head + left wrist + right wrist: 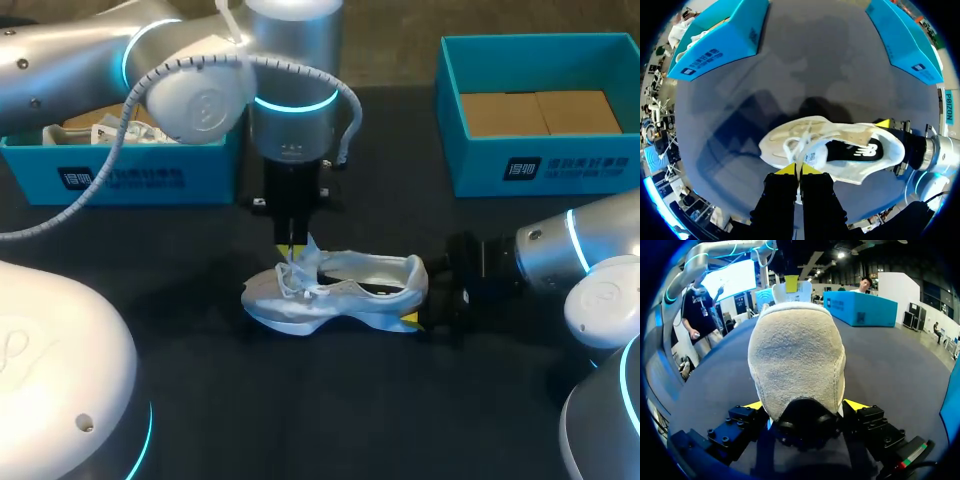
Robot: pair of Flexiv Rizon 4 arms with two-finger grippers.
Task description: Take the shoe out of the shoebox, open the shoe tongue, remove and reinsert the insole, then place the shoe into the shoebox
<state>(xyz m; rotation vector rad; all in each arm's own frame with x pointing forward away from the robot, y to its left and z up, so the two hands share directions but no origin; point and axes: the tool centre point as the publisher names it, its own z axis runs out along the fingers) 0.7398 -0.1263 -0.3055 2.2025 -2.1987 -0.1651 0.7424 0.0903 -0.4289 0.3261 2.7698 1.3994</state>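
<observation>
A white shoe (345,292) lies on the dark surface (330,420). The left tool (798,170) is clenched on its tongue (813,156); the right tool (805,406) grasps its heel (797,360).

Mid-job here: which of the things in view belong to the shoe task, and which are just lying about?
In the job:
white shoe, held at the heel by the right gripper
shoe tongue, pinched by the left gripper
empty teal shoebox, probably where the shoe goes
second teal shoebox, with white items inside

Lying about:
nothing on the table
</observation>
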